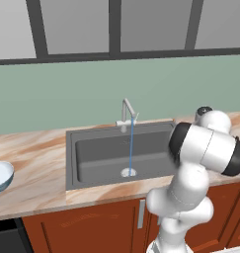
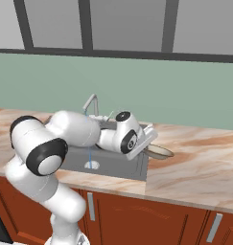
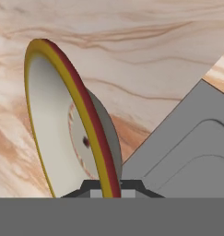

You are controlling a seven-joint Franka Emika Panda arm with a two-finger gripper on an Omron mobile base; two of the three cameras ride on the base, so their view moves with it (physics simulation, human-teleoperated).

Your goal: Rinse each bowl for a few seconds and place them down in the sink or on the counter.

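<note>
My gripper (image 2: 148, 144) is shut on the rim of the shallow beige bowl (image 2: 159, 152), which hangs tilted just above the counter (image 2: 194, 162) at the right edge of the sink (image 2: 122, 165). In the hand view the bowl (image 3: 53, 138) stands on edge with a yellow and red rim, clamped between my gripper's (image 3: 112, 186) two tips, with the sink's corner (image 3: 191, 152) to its right. The pale blue-white bowl (image 1: 0, 175) rests upright on the counter (image 1: 32, 163) far left of the sink (image 1: 101, 153).
The silver tap (image 1: 127, 111) behind the basin runs a thin stream of water (image 1: 131, 143) down to the drain (image 1: 128, 172). My own arm (image 1: 200, 148) rises at the sink's right end. Reddish-brown cabinets (image 2: 137, 210) lie below the counter.
</note>
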